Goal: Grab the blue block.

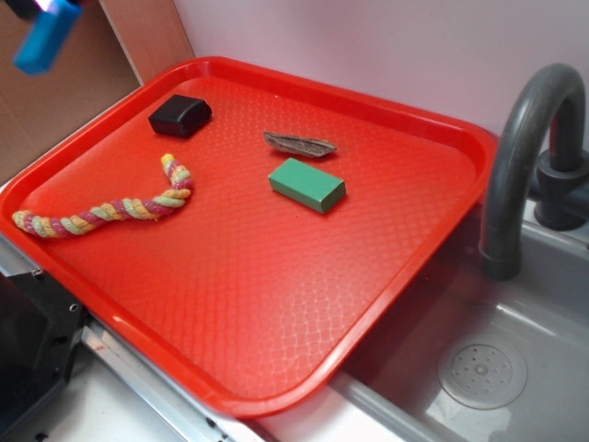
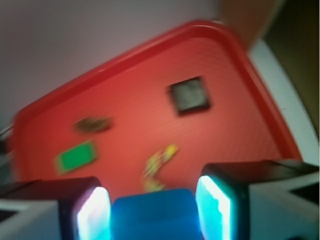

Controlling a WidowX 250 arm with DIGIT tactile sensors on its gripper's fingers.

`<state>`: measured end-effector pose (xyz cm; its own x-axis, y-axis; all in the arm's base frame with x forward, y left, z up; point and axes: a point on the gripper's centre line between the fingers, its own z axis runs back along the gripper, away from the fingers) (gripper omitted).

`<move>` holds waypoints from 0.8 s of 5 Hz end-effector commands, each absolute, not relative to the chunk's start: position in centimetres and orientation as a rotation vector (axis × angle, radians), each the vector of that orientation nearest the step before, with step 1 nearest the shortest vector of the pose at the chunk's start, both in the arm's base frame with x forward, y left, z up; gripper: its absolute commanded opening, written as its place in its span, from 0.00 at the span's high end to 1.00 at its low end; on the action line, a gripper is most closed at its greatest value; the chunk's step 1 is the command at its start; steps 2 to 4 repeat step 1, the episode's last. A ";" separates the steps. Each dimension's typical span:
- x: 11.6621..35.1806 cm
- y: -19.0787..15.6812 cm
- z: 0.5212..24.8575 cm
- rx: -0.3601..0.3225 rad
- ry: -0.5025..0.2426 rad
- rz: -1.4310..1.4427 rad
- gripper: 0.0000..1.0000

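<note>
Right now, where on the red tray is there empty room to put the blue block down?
The biggest bare patch on the red tray is the near half, below the green block and right of the rope toy. The far right corner is free too. It is crowded near the back, around the black block and the brown scrap.

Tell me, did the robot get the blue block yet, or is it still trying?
It looks done. The blue block sits between the two fingers of the pincer, which are closed against its sides. In the exterior view the block is up in the air at the top left, well above the red tray. The green block and black block lie on the tray. Nothing seems left except keeping hold.
</note>
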<state>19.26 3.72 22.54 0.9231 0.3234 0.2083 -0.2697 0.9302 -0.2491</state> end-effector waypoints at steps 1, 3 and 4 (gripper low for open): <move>16.9 0.1 28.2 -0.306 -0.279 0.162 1.00; 16.9 0.1 28.2 -0.306 -0.279 0.162 1.00; 16.9 0.1 28.2 -0.306 -0.279 0.162 1.00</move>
